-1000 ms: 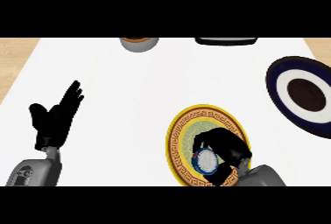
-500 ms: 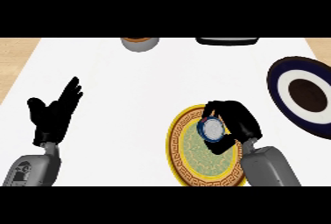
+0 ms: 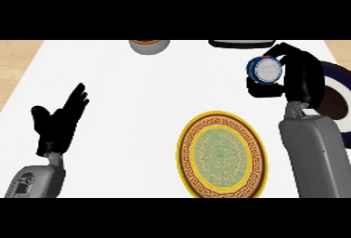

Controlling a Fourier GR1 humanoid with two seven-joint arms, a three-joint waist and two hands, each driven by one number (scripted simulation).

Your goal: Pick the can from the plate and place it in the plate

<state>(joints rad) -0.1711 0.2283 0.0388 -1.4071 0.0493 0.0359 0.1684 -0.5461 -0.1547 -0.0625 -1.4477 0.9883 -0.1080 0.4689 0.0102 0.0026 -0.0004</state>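
Can [image 3: 266, 69] sits in my right hand [image 3: 298, 74], whose fingers curl round it, held up near the bench's far right side with its round end facing me. Just beyond that hand I see the dark blue plate [image 3: 339, 79] at the right edge, mostly covered by the arm. I see the gold-patterned plate [image 3: 223, 155] lying bare at the near middle of the white bench [image 3: 137, 102]. My left hand [image 3: 58, 123] rests open at the left, fingers straight. A grey bowl [image 3: 149, 46] and a dark tray [image 3: 237, 43] sit at the far edge.
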